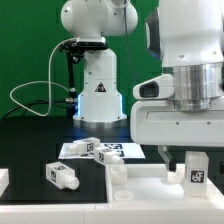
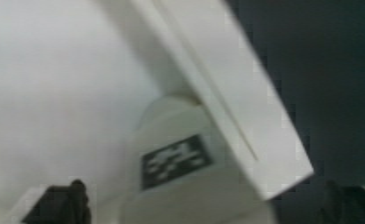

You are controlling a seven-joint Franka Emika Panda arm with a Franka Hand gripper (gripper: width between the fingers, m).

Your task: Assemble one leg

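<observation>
While spread wide, claw (image 2: 211, 205) hovers over leg (image 2: 175, 150), w/o touching.

A green wall (image 1: 30, 45) fills the back of the exterior view. Below it lies a black table (image 1: 25, 135), evenly lit, with a white cable (image 1: 35, 88) looping down before the wall

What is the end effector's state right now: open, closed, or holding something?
End effector: open; its fingertips stand well apart on either side of a leg standing beside the white panel, and it grips nothing yet.
</observation>
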